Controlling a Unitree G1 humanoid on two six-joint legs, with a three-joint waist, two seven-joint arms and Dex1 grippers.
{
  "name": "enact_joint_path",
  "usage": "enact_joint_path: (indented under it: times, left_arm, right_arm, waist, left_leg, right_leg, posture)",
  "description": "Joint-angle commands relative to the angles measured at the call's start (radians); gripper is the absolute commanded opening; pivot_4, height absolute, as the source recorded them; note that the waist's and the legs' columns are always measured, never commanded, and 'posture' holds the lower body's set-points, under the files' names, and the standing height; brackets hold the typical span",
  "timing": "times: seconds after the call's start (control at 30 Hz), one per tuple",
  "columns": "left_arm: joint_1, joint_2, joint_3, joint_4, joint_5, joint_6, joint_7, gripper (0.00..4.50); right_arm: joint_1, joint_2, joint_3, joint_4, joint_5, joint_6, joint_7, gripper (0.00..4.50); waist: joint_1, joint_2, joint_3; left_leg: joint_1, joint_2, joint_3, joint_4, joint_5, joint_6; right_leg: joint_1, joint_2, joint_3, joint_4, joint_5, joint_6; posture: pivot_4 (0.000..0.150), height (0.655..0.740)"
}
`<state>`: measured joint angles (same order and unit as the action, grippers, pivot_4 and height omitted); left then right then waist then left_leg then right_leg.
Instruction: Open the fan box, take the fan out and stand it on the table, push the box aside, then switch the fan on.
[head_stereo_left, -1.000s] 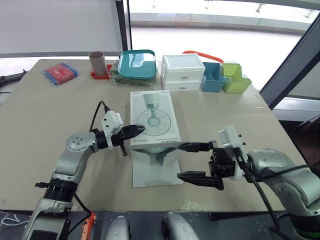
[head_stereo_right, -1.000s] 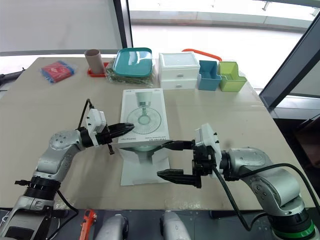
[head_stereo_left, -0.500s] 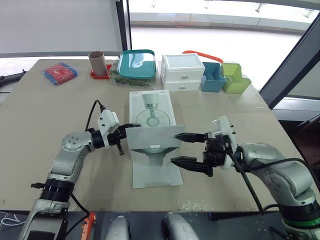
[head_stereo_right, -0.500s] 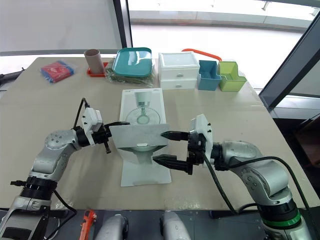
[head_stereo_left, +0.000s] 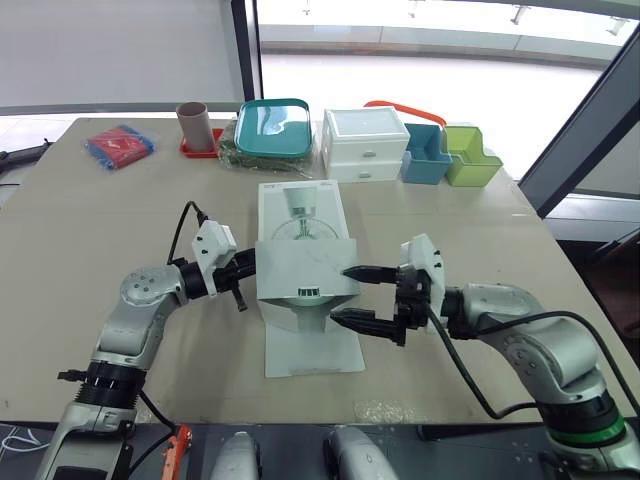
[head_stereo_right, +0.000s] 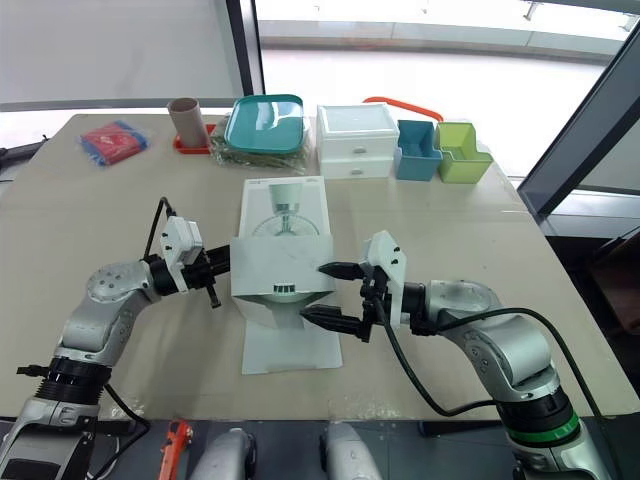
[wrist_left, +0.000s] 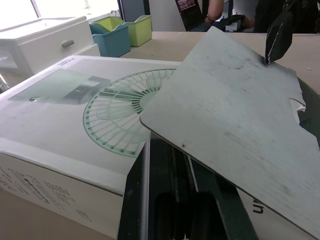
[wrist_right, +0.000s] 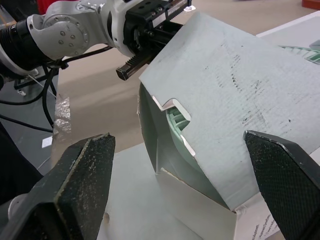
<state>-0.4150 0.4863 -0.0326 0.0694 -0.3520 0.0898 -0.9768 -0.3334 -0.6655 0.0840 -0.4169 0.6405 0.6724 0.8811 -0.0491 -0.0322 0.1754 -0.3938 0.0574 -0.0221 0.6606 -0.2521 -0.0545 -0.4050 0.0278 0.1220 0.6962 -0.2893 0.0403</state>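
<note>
— Where's the fan (wrist_right: 176, 119)?
— Inside the box (head_stereo_left: 300, 215), which lies flat in the middle of the table (head_stereo_left: 120, 220). They're on the opening step: the near flap (head_stereo_left: 305, 268) stands raised, and the fan isn't out yet.
— And the claws?
— The right gripper (head_stereo_left: 342, 295) is spread wide, one tip at the flap's right edge. The left gripper (head_stereo_left: 246, 283) sits at its left edge; its grip I can't tell.
— Next?
— I'd say fold the flap right back, then reach in.
— You can see the fan?
— From the head view the flap covers most of it. The right wrist view peeks under at green grille.
</note>
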Motion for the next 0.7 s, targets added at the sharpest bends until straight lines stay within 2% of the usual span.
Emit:
enact_joint_path:
  times: [0.03, 0.4, 0.7]
  left_arm:
    - [0.017, 0.023, 0.037, -0.014, 0.006, 0.005, 0.026, 0.26]
    - [0.052, 0.081, 0.15, -0.087, -0.054, 0.059, 0.067, 0.26]
    - [0.027, 0.102, 0.167, -0.292, -0.213, 0.22, 0.045, 0.26]
  right_arm:
    - [-0.024, 0.012, 0.004, 0.005, -0.013, -0.012, 0.006, 4.5]
    - [-0.042, 0.035, 0.017, 0.019, -0.042, -0.03, 0.028, 4.5]
    - [-0.048, 0.053, 0.022, 0.017, -0.053, -0.027, 0.02, 4.5]
  waist:
    - [0.0, 0.0, 0.0]
    - [0.001, -0.001, 0.001]
    - [0.001, -0.001, 0.001]
  left_leg:
    - [0.0, 0.0, 0.0, 0.0, 0.0, 0.0]
    - [-0.002, 0.0, 0.0, 0.0, 0.0, 0.0]
    - [-0.003, 0.0, -0.001, 0.0, 0.0, 0.0]
  right_leg:
    - [0.0, 0.0, 0.0, 0.0, 0.0, 0.0]
    - [-0.002, 0.0, 0.0, 0.0, 0.001, -0.002]
    - [-0.003, 0.0, -0.001, 0.0, 0.001, -0.002]
  posture:
    - [0.15, 0.74]
    - [0.15, 0.74]
    - [0.15, 0.74]
